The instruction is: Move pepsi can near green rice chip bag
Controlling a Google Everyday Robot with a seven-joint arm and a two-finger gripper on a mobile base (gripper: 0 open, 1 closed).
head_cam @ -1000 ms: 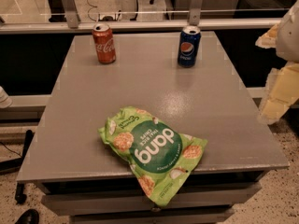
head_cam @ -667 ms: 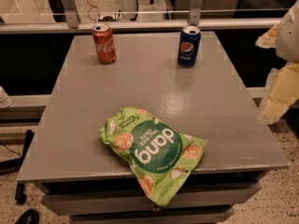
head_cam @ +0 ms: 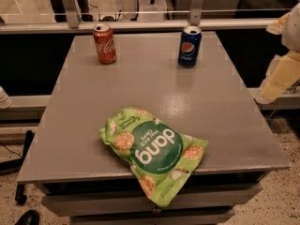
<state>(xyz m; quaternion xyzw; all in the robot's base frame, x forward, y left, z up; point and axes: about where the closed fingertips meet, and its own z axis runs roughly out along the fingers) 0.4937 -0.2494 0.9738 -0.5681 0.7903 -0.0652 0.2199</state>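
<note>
Hovering the gripper (head_cam: pixel 281 76) off the table's (head_cam: pixel 211 107) right edge, open, had apparently not yet reached the pepsi can (head_cam: pixel 189 46), upright far-right, well apart from the near green rice chip bag (head_cam: pixel 152 153).

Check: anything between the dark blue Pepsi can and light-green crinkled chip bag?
Camera view: only bare grey tabletop between can and bag; gripper hangs past its right edge.

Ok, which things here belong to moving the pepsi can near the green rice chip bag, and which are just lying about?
Job: pepsi can, upright at the far right of the table; green rice chip bag, flat at the near edge; hand, off the table's right side.
Lying about: red Coca-Cola can, upright at the far left.
</note>
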